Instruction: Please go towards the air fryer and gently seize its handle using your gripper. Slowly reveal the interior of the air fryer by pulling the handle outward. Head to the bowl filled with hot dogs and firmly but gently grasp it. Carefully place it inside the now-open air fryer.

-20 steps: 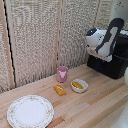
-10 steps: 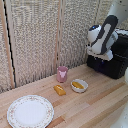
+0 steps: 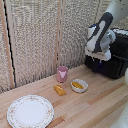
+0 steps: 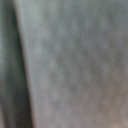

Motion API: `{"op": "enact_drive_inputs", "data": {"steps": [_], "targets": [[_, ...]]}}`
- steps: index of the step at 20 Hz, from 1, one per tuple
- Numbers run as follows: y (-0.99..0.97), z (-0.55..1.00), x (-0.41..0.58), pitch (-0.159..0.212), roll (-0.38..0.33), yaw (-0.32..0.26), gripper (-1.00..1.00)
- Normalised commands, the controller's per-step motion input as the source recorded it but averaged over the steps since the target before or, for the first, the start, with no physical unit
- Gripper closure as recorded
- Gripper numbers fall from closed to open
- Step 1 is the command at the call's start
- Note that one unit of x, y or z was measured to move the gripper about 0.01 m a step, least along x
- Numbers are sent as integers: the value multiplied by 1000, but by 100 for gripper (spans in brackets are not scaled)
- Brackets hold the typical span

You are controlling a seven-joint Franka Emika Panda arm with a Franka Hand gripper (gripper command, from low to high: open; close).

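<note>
The black air fryer (image 3: 116, 61) stands at the exterior view's right, at the back of the wooden table. My gripper (image 3: 100, 58) hangs in front of it, white body turned downward. Its dark fingers merge with the black appliance, so I cannot tell whether they are open or shut. The handle is hidden behind the gripper or lost in the dark front. The small white bowl (image 3: 79, 86) with the yellow-orange hot dogs (image 3: 77, 85) rests on the table, left of the air fryer and apart from the gripper. The wrist view is only a grey blur.
A pink cup (image 3: 62, 73) stands just behind the bowl on the exterior view's left. An orange bun-like piece (image 3: 59, 90) lies beside the bowl. A large patterned plate (image 3: 30, 111) sits at the front left. A woven screen (image 3: 40, 35) closes the back.
The wrist has shifted slightly at the air fryer's front. The bowl, cup, bun piece and plate have not moved.
</note>
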Motion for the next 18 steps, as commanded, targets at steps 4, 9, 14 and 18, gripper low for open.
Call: {"op": "enact_drive_inputs", "data": {"steps": [4, 9, 14, 18], "targets": [[693, 772, -87, -28, 121, -39, 100], [694, 769, -173, -35, 126, -27, 100], [711, 557, -370, -10, 115, -3, 100], [704, 213, -584, 12, 71, 0, 100]]}}
